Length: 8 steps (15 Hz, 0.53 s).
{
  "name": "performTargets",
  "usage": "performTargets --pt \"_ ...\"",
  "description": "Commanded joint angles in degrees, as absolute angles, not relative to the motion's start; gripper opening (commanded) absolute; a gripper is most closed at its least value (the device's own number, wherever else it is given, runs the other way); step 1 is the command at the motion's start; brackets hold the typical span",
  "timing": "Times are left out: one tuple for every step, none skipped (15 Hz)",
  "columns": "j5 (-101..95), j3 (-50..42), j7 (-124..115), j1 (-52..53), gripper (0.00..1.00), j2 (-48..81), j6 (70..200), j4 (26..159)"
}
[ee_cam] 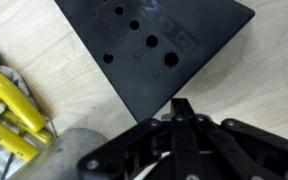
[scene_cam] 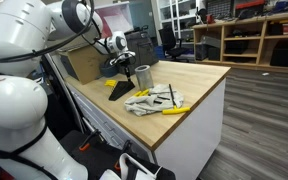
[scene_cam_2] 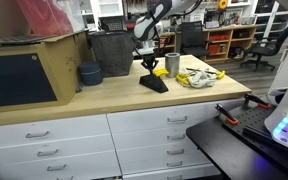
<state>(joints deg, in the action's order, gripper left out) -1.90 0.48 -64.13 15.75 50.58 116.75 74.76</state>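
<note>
My gripper (ee_cam: 181, 108) hangs just above the wooden bench with its fingers pressed together and nothing visible between them. Right beyond its tips lies a black wedge-shaped block (ee_cam: 154, 45) with several round holes in its top. In both exterior views the gripper (scene_cam: 121, 63) (scene_cam_2: 147, 56) hovers over this block (scene_cam: 120, 90) (scene_cam_2: 153, 83). A metal cup (ee_cam: 69, 152) (scene_cam: 141, 75) (scene_cam_2: 173, 65) stands close beside it. Yellow-handled tools (ee_cam: 9, 105) lie on a pale cloth (scene_cam: 152, 100) (scene_cam_2: 196, 76) past the cup.
A cardboard box (scene_cam_2: 59, 62) and a dark bin (scene_cam_2: 109, 52) stand at the back of the bench, with a blue-grey bowl (scene_cam_2: 90, 74) in front of them. A loose yellow tool (scene_cam: 174, 110) lies near the bench edge. Shelving (scene_cam: 259, 35) and office chairs (scene_cam: 169, 42) stand behind.
</note>
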Motion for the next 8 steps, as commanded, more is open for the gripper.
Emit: performTargets --pt "-1.22 0.17 -62.12 14.96 0.00 42.82 116.08 80.91" --pt "-2.28 -0.05 -60.53 14.89 0.00 40.06 115.36 82.83" --pt "-3.66 -0.18 -57.44 14.79 0.00 37.44 114.47 84.85" --pt "-5.03 -0.26 -54.18 14.72 0.00 34.73 114.32 87.18" --pt "-6.84 -0.55 -51.34 14.77 0.00 31.93 113.86 89.75" --pt "-7.60 -0.17 -48.24 14.28 0.00 29.02 113.69 92.61" --pt "-8.55 0.06 -45.45 14.04 0.00 26.39 113.21 95.09" --pt "-9.18 0.32 -42.53 13.73 0.00 23.89 113.11 97.77"
